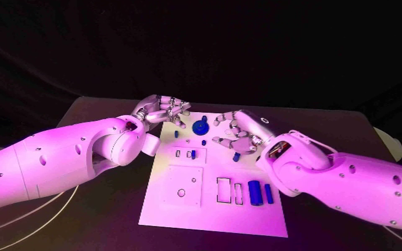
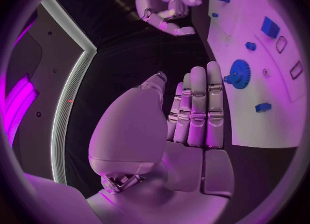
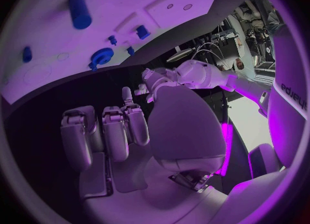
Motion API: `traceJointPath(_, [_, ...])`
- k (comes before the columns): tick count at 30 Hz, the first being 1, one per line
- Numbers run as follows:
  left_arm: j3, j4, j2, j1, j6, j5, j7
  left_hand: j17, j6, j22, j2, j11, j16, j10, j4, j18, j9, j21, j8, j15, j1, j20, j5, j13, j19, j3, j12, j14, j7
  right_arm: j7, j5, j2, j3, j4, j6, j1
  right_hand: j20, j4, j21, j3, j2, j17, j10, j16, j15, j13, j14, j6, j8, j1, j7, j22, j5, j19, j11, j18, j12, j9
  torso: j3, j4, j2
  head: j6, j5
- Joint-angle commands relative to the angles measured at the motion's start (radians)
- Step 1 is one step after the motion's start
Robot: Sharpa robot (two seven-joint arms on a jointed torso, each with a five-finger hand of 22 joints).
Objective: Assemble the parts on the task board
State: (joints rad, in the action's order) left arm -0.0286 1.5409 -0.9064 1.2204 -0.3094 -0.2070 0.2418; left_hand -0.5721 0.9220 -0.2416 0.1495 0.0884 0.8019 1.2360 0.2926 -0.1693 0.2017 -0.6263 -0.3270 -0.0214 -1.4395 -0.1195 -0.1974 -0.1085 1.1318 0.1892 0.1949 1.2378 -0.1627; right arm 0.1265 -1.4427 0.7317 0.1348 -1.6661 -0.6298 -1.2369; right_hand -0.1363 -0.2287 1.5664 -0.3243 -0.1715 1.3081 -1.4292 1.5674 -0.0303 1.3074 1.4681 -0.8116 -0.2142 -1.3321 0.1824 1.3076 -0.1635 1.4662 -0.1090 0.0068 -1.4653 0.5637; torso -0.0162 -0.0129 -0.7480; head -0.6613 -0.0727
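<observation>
Both the left hand and right hand hover empty with fingers apart over the far end of the white task board, where a blue gear sits and small blue parts lie near, so assembly seems unfinished.

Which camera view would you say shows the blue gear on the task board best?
The left wrist view: the blue gear shows large, its toothed rim plain, just beyond the left hand. In the head view it is a small disc between the hands; in the right wrist view it is small and distant.
</observation>
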Motion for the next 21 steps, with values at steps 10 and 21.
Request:
traceJointPath(10, [0.002, -0.006, 0.02, 0.048, 0.309, -0.571, -0.517, -0.762, 0.029, -0.5, -0.061, -0.05, 0.642, 0.018, -0.004, 0.032, 0.132, -0.5, -0.093, 0.047, 0.186, 0.051, 0.014, -0.324, 0.104, -0.068, 0.343, 0.243, 0.045, -0.178, 0.4, 0.202, -0.004, -0.055, 0.082, -0.077, 0.027, -0.029, 0.004, 0.0, 0.012, 0.252, -0.012, 0.001, 0.03, 0.13, 0.1, -0.072, -0.11, 0.006, -0.039, 0.263, -0.044, 0.105, 0.043, -0.007, -0.007, 0.075, 0.0072, 0.0037, 0.026, -0.017, -0.013])
traceJointPath(21, [-0.001, -0.019, 0.106, 0.086, 0.459, -0.773, -0.759, -0.966, -0.031, -0.899, -0.109, -0.072, 0.753, -0.013, 0.002, 0.089, 0.272, -0.754, -0.254, 0.069, 0.272, 0.074, 0.025, -0.813, 0.256, -0.144, 0.837, 0.322, 0.072, -0.148, 0.431, 0.252, -0.004, -0.047, 0.1, -0.085, 0.032, -0.029, 0.004, -0.002, 0.008, 0.249, -0.012, 0.0, 0.035, 0.129, 0.099, -0.055, -0.129, -0.002, -0.041, 0.263, -0.072, 0.105, 0.046, -0.007, -0.006, 0.097, 0.0154, 0.0085, 0.037, -0.027, -0.019])
